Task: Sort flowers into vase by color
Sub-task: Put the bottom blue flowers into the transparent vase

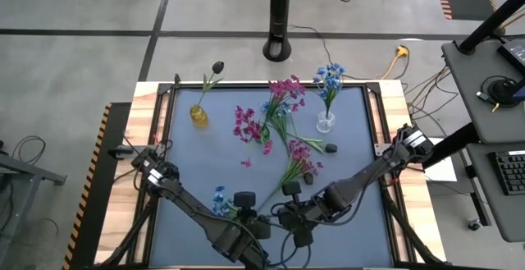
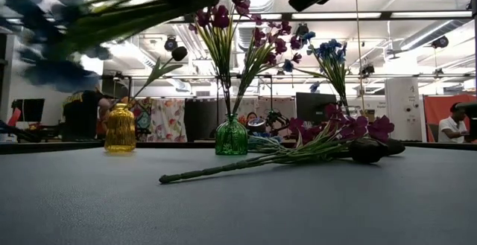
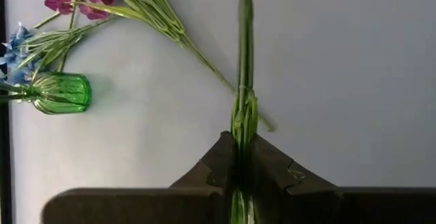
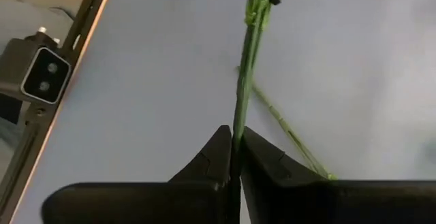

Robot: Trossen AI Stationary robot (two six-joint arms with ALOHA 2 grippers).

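Green thin stem (image 3: 243, 60) of a light blue artificial sprig (image 1: 220, 202) pinched at the near edge of the grey table (image 1: 361, 139): left pincer (image 3: 238, 157) clenched on it, right pincer (image 4: 234, 152) clenched on the same stem. Magenta-pink sprig (image 2: 328, 137) lying loose mid-table. Green glass vase (image 2: 231, 137) far centre with magenta stems; amber glass vase (image 2: 120, 129) far left with a dark bud.
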